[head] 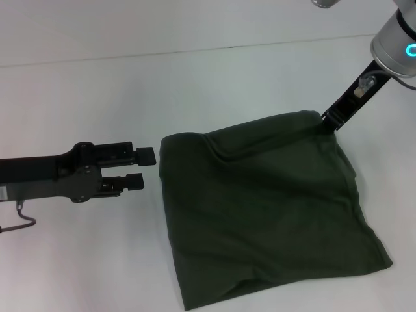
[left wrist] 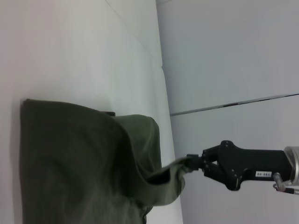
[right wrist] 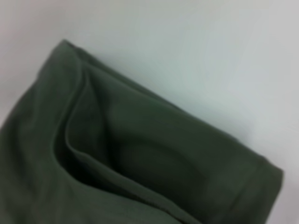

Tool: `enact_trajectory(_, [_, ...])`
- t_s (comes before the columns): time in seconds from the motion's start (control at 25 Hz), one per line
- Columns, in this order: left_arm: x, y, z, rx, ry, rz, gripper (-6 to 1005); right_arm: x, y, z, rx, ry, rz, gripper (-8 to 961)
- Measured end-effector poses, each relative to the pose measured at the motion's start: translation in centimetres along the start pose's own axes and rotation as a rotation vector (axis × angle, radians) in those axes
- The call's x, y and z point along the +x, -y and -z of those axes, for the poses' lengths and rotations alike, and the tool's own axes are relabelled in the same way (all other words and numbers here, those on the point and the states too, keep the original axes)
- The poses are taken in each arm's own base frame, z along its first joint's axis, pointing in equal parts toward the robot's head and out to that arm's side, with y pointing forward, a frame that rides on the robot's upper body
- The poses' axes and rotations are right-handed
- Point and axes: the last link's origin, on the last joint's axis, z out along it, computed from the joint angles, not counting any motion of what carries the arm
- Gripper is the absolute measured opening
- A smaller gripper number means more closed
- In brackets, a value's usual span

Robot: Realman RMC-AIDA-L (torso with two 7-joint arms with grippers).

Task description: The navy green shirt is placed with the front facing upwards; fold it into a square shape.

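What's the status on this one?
Left gripper open, just clear of the shirt. Right gripper shut on shirt's far corner. Shirt folded roughly square on the table. Nothing blocking.

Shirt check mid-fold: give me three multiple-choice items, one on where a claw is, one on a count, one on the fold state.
1. Where is the right claw?
A. at the shirt's far right corner
B. at its near left corner
C. parked off the table

2. How many claws touch the shirt?
A. none
B. one
C. two

3. What state is the shirt in?
A. spread flat, print up
B. folded into a rough square
C. rolled into a tube

A: in the head view its tips meet that corner.
B: the left claw hangs apart beside the left edge, jaws open.
B: plain green layers, no print visible, top edge rumpled.
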Motion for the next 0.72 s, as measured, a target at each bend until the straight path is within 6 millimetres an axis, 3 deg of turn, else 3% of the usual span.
enact_trajectory(0.72, [-0.2, 0.1, 0.0, -0.002, 0.003, 0.005, 734, -1.5, 1.5, 0.0, 0.186, 0.048, -0.046, 2])
